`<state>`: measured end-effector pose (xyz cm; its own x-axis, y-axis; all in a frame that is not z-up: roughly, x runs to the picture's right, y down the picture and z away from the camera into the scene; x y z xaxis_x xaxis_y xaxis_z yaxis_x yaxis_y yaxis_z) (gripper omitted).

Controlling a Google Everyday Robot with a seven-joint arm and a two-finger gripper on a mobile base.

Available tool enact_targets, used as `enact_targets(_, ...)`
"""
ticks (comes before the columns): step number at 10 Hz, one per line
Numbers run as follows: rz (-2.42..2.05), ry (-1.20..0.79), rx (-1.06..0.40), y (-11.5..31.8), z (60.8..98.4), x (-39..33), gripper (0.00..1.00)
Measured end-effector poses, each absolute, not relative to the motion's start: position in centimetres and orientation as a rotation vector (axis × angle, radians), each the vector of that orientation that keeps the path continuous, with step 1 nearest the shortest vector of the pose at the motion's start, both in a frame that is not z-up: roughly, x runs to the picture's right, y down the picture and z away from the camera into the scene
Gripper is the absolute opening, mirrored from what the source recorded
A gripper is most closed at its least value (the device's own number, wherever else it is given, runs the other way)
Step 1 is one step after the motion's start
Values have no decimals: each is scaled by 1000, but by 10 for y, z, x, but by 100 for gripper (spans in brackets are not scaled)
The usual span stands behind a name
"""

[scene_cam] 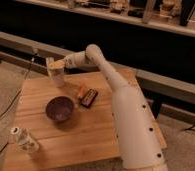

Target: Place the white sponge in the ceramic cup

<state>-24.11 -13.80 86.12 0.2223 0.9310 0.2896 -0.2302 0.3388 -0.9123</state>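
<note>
My gripper [52, 64]: pinching the white sponge [56, 64]
Sponge: right over the ceramic cup [57, 79]
Cup: upright near the wooden table [101, 125]'s far edge

Worktop [98, 137]: wooden planks.
Bowl [59, 108]: dark purple, upright, left of centre.
Flat object [88, 96]: black and orange, just beside the bowl, toward the far edge.
Bottle [25, 140]: clear, near the front-left corner.
Gripper [55, 64]: over the far-left corner.

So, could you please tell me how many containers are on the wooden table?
3: the ceramic cup at the far left edge, under the claw holding the white sponge; the purple bowl mid-table; the clear bottle at the near left corner. None seem hidden.
</note>
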Motion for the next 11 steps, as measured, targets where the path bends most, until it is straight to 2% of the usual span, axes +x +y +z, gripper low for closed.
enact_targets(11,1032,-1032,-860,-166,880,-232,0)
